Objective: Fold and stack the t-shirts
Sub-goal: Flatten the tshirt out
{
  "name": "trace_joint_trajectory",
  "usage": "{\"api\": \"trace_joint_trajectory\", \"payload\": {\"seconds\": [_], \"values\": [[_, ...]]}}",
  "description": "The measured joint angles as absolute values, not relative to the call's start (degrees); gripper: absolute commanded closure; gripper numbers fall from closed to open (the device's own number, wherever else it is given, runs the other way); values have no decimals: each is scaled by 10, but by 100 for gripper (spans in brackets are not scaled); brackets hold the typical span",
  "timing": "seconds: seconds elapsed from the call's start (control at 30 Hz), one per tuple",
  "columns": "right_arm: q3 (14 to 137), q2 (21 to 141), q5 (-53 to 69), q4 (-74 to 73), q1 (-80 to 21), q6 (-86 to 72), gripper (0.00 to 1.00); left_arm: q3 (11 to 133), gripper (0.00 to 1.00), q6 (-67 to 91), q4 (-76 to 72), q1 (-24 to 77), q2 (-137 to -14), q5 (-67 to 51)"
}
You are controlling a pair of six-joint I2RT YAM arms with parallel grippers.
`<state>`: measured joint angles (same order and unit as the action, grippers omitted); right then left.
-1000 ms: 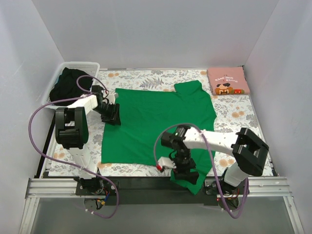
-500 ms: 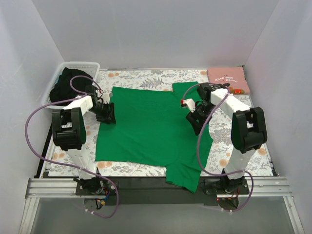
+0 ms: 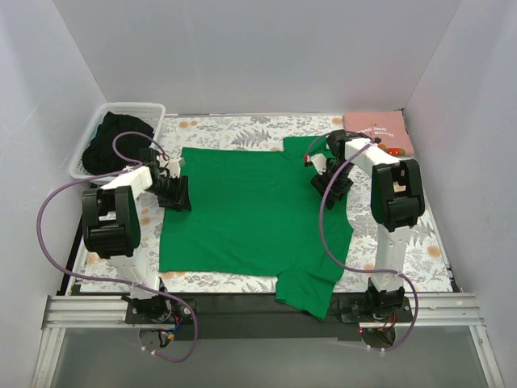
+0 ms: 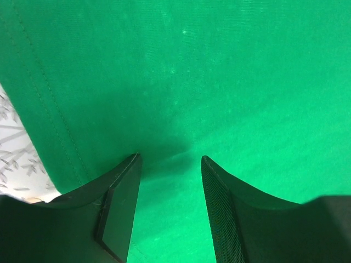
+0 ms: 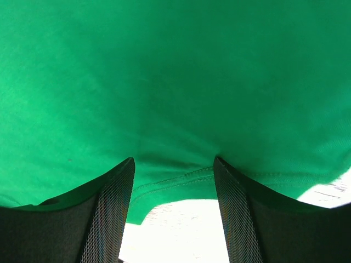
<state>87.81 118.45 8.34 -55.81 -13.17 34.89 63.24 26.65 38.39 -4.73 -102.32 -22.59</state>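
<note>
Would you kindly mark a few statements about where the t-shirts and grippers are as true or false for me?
1. The green t-shirt lies spread open on the floral table cloth. True.
2. The pink t-shirt sits in the white basket. False: it lies folded at the far right corner, and the basket holds a dark cloth.
3. The left gripper and right gripper are at opposite sides of the green t-shirt, jaws apart. True.
4. The pink t-shirt is stacked on the green one. False: they lie apart.
</note>
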Motion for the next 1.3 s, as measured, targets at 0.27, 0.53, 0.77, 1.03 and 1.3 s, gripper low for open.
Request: {"api": "trace_joint_trajectory", "payload": {"seconds": [0.27,0.53,0.77,1.03,1.3], "values": [[951,1226,70,-557,-112,350,31,628,53,280,412,-48,-1018,-246],[1086,1235,117,-553,-105,329,31,801,49,283,450,-48,-1074,-259],[1304,1289,143,-495,-81,239,29,935,45,301,390,-48,-1123,-274],[1277,1356,137,-371,-64,147,19,1002,44,334,353,-48,-1229,-274],[1259,1376,137,-256,-62,62,20,1013,44,349,336,-48,-1245,-274]]}}
